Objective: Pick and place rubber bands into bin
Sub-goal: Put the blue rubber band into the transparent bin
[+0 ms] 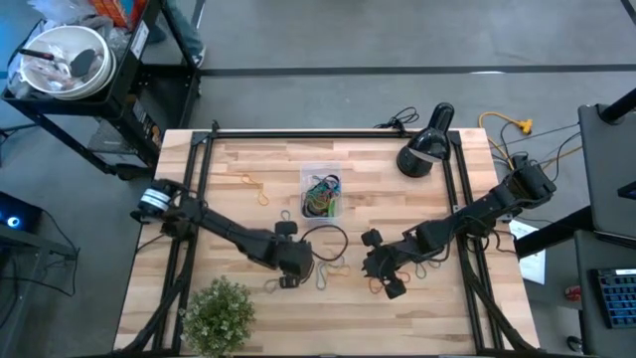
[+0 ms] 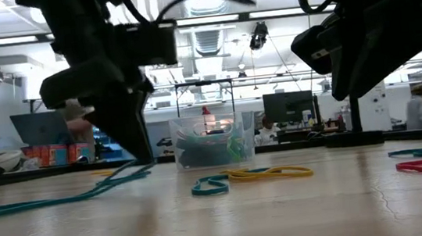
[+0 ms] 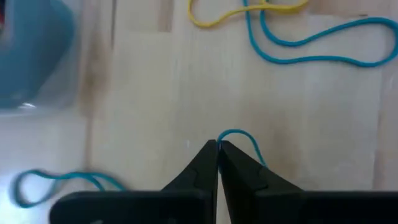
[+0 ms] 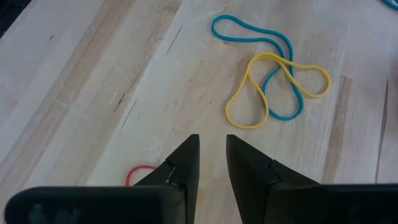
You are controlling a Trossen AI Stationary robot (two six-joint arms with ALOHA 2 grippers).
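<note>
Left gripper [image 3: 217, 144]: down at the tabletop, fingers pressed together on a blue rubber band [image 3: 239, 138]; small blue loop sticking out just past the fingertips, on the wood.
Same gripper, low view [image 2: 140, 153]: tip touching the table [image 2: 222, 219], with a long teal band [image 2: 55, 201] trailing away from it along the surface.
Right gripper [image 4: 212, 149]: above the bare wood, fingers parted by a narrow gap, nothing between them.
Ahead of the right fingers: yellow band [image 4: 273, 87] lying across a blue band [image 4: 249, 31], the two overlapping, well apart from the fingertips.
Beside the right fingers: red band [image 4: 140, 173], partly hidden behind one finger, not gripped.
Ahead of the left fingers: the same yellow band [image 3: 230, 15] crossing the same blue band [image 3: 317, 46], both flat on the table and clear of the tips.
To the side of the left fingers: a further blue loop [image 3: 56, 183], lying loose.
Bin [image 1: 321, 192]: clear tub farther up the table than both grippers, roughly between them, holding a tangle of bands in several colours.
Bin, low view [image 2: 212, 140]: standing upright beyond the loose bands, green and dark bands visible through its wall.
</note>
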